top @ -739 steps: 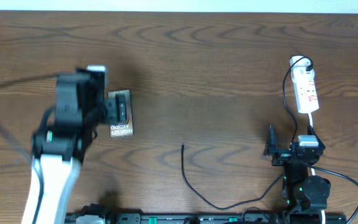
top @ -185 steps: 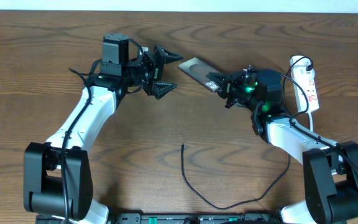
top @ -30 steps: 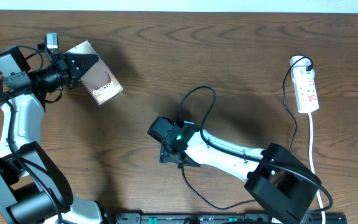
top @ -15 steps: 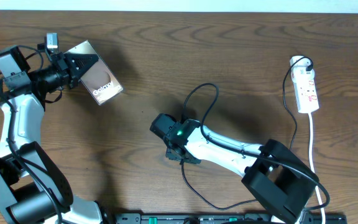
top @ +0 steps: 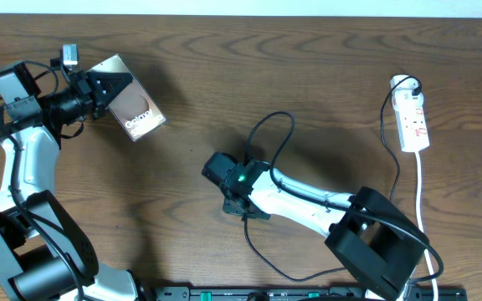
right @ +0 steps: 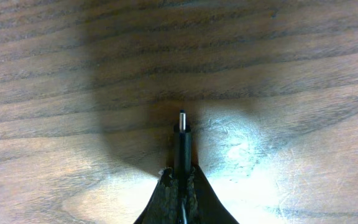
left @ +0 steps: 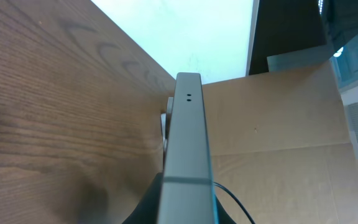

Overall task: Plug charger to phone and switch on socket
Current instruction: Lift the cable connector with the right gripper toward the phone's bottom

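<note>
My left gripper (top: 107, 86) is raised at the far left and shut on one end of the light greyish-tan phone (top: 136, 110). The phone is tilted, and its "Galaxy" lettering shows. In the left wrist view the phone (left: 188, 143) appears edge-on between my left gripper's (left: 188, 214) jaws. Near the middle front, my right gripper (top: 241, 209) points down at the table and is shut on the charger (top: 262, 259). That view shows the charger's plug tip (right: 181, 132) sticking out just past my right gripper (right: 180, 182). The white socket (top: 412, 121) lies at the far right.
The charger's thin cable curves along the front edge toward the right. A thicker black robot cable (top: 274, 130) loops above my right arm. The socket's white cord (top: 421, 201) runs down the right side. A cardboard box (left: 272, 137) stands beyond the table edge.
My right gripper has shut on the charger's plug end, after moving left and down. The left arm and the phone have moved.
</note>
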You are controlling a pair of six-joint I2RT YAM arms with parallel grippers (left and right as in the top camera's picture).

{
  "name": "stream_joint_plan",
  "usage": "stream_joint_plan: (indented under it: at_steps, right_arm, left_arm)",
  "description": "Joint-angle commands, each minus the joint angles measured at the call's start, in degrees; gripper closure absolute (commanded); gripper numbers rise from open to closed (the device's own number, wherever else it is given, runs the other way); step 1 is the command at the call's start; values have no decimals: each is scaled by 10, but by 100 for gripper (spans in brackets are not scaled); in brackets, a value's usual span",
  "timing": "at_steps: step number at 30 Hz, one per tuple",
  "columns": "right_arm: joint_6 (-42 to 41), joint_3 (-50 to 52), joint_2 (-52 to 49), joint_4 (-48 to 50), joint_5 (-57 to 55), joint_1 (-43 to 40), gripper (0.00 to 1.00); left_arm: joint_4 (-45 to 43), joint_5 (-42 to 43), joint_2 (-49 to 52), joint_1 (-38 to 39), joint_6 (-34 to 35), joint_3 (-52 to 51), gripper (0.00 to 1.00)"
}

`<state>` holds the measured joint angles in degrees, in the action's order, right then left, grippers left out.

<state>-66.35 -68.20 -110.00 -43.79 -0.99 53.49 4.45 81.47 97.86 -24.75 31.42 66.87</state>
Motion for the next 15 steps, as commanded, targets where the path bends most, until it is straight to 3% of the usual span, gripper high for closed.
stream_joint_plan:
  at_steps: [1,8,12,15]
  right_arm:
    - [29,-7,-10,-2,42,-27,99]
    - [207,-7,-10,32,258,-124,99]
    - [363,-7,-10,97,484,-212,99]
    - [402,-7,-10,132,537,-269,99]
  left_arm:
    - [-3,14,-11,-3,-8,3,93]
    - [-3,14,-11,-3,-8,3,92]
    - [-3,17,-11,-3,-7,3,93]
    - [-3,16,-11,-3,-8,3,93]
